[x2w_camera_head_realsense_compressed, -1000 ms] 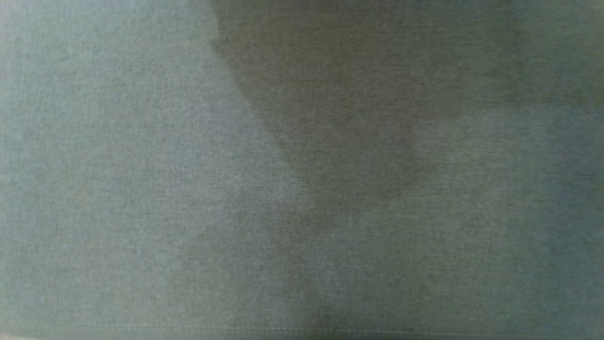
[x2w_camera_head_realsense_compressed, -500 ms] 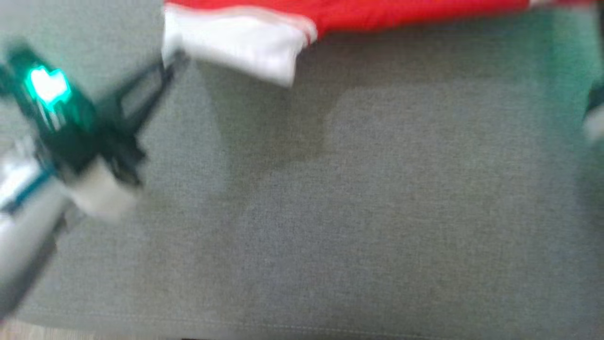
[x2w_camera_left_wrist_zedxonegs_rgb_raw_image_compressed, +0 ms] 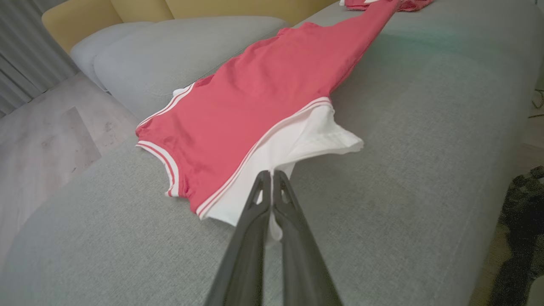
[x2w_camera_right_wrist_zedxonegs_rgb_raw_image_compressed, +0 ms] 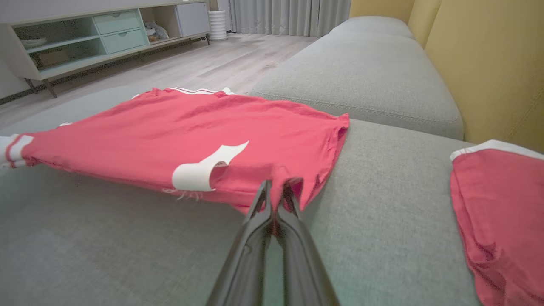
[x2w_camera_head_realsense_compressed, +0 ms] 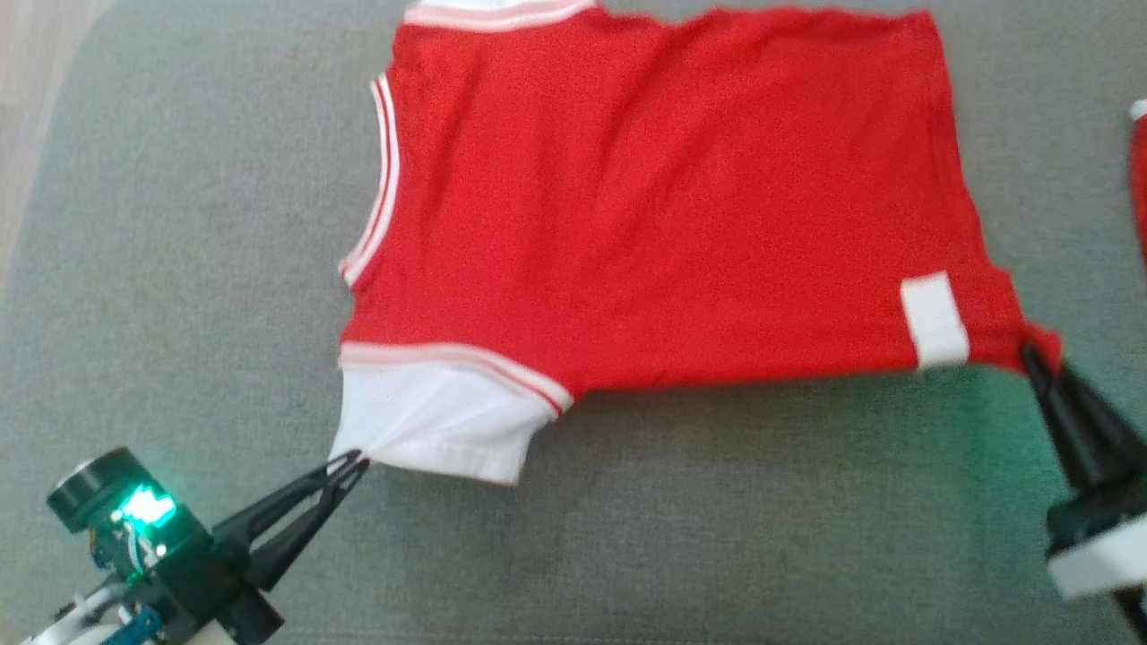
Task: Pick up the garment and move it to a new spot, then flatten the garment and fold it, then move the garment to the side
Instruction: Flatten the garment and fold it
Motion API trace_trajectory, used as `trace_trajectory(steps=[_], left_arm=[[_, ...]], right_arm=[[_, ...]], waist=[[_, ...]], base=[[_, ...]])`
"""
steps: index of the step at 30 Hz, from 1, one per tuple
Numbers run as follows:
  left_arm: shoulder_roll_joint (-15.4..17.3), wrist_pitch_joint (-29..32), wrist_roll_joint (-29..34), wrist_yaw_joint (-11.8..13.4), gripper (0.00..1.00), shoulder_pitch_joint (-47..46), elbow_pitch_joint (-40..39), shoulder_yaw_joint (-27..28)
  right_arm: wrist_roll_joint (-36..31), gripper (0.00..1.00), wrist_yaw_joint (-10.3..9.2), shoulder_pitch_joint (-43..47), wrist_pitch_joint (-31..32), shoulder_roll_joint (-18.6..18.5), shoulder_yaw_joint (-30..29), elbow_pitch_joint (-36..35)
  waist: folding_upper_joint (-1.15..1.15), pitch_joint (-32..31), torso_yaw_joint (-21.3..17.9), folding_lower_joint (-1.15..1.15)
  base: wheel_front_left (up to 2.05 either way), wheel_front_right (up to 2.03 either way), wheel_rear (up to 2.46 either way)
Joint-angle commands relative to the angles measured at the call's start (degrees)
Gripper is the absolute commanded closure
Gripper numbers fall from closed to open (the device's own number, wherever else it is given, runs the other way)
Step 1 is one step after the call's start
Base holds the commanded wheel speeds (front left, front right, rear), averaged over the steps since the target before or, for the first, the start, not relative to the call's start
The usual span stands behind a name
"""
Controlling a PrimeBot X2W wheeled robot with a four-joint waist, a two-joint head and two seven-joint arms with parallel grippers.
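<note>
The left gripper [x2w_camera_head_realsense_compressed: 357,461] is pressed shut, its tips pinching the edge of the white sleeve [x2w_camera_head_realsense_compressed: 439,421] of the shirt [x2w_camera_head_realsense_compressed: 645,206]. The right gripper [x2w_camera_head_realsense_compressed: 1030,351] is closed too, pinching the red hem corner just beside a white patch [x2w_camera_head_realsense_compressed: 934,320]. Between the two grippers and beyond their tips the shirt spreads over the grey sofa [x2w_camera_head_realsense_compressed: 717,520], its near edge raised off the cushion, and on the right gripper's outer side another red cloth [x2w_camera_head_realsense_compressed: 1140,197] lies apart from it.
</note>
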Motion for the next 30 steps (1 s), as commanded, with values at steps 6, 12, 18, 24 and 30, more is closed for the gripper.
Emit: trace_trajectory(steps=[6,12,18,24,30], left_arm=[[2.9,0.2,-1.7,0.3,1.0,-2.9,-2.4,3.5],[-0.7,0.2,-1.8,-3.3,1.0,-12.4,1.7,5.2],[-4.0,-0.2,-0.6,-5.9,1.0,-24.8,9.9,6.1],[-6.6,-1.0,0.4,-6.9,1.0,-35.3,18.6,4.1],[-8.3,-1.8,0.8,-7.0,1.0,-42.1,25.2,0.1]], right_arm=[[-0.3,1.0,-0.04,3.8,0.0,-1.0,-1.6,-5.2],[-0.2,1.0,-0.04,-2.6,2.0,1.0,-1.4,-3.1],[-0.2,1.0,-0.04,-12.0,2.8,1.5,0.9,1.8],[-0.3,1.0,-0.04,-21.5,3.0,2.4,4.9,6.7],[-0.2,1.0,-0.04,-28.2,2.0,2.7,8.7,11.2]], waist=[[0.0,-0.9,-0.7,0.02],[0.0,2.7,-1.0,0.02],[0.0,7.3,-1.4,0.02],[0.0,11.3,-2.2,0.02],[0.0,13.8,-2.9,0.02]], base=[[0.0,0.0,0.0],[0.0,0.0,0.0],[0.0,0.0,0.0],[0.0,0.0,0.0],[0.0,0.0,0.0]])
